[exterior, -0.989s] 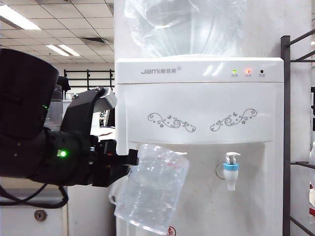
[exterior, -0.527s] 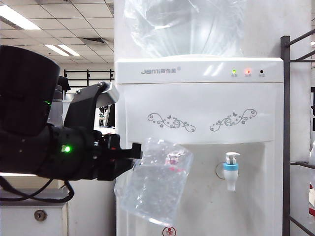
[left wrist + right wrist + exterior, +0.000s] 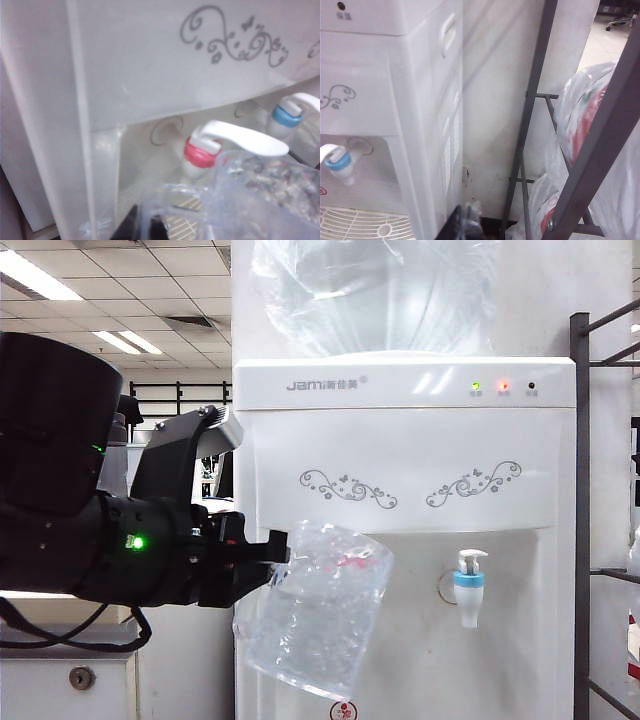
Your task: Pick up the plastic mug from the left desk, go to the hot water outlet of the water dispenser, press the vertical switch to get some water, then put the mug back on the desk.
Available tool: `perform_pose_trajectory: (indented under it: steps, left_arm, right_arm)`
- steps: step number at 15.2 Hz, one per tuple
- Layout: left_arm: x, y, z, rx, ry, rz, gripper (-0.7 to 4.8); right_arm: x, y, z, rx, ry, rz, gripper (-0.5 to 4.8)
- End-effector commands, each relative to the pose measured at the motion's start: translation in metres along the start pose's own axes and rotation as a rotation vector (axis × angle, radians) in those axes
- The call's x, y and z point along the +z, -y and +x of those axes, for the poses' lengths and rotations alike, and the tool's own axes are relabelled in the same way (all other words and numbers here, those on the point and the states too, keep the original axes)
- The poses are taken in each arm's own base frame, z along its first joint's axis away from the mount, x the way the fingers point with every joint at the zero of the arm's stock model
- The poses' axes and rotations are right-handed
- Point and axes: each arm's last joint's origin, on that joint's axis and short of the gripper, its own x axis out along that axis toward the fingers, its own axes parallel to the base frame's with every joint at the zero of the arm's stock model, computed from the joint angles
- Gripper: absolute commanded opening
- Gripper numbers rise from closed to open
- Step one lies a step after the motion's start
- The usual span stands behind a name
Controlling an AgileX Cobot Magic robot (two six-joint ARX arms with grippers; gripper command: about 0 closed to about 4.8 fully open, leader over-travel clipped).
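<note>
1. The tall white boxy water dispenser [image 3: 405, 540] with the grey "Jami" logo, grey swirl ornaments and a big clear bottle on top fills the middle of the exterior view; a green and a red indicator light glow near the right end of its top panel.
2. The left gripper [image 3: 280, 555], black and two-fingered, reaches in from the left of the exterior view and is clamped tight on the handle of the clear plastic mug [image 3: 318, 612] with the dimpled lower half.
3. The mug hangs in the air in front of the left half of the dispenser's recess, tilted, with its base leaning toward the left and its mouth up toward the right.
4. In the left wrist view, the mug's clear rim [image 3: 235, 200] sits just below the hot water outlet [image 3: 198, 155], a small white tap with a red-pink collar ring.
5. The vertical switch [image 3: 240, 139], a white angled lever, juts out from the top of that tap, over the mug's rim; I cannot tell whether mug and lever touch.
6. A like tap with a blue collar [image 3: 468, 586] stands to the right in the same recess, well clear of the mug.
7. The right gripper [image 3: 465, 222] shows only as dark fingertips pressed together, holding nothing, beside the dispenser's right side wall and near a grey metal rack [image 3: 535, 110] with bagged goods.
8. The left desk [image 3: 70, 675], with its white-grey front panel and small round lock, shows at the lower left corner of the exterior view, below the left arm.
</note>
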Motion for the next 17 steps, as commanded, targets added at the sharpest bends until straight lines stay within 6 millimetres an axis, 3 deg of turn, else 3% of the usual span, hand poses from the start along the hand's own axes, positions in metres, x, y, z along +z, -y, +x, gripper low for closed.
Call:
perform_pose_trajectory:
  steps: [1,17]
  left_arm:
    - [0.0087,0.0016,0.0007,-0.015,0.068,-0.017,-0.06]
    - [0.0092,0.0026,0.0006,-0.051,0.071,-0.015,-0.06]
  right_arm:
    - [0.0022,-0.0002,-0.0005,0.005,0.014,-0.004,-0.05]
    - [0.0022,-0.0002,-0.0005,0.005,0.014,-0.004,-0.05]
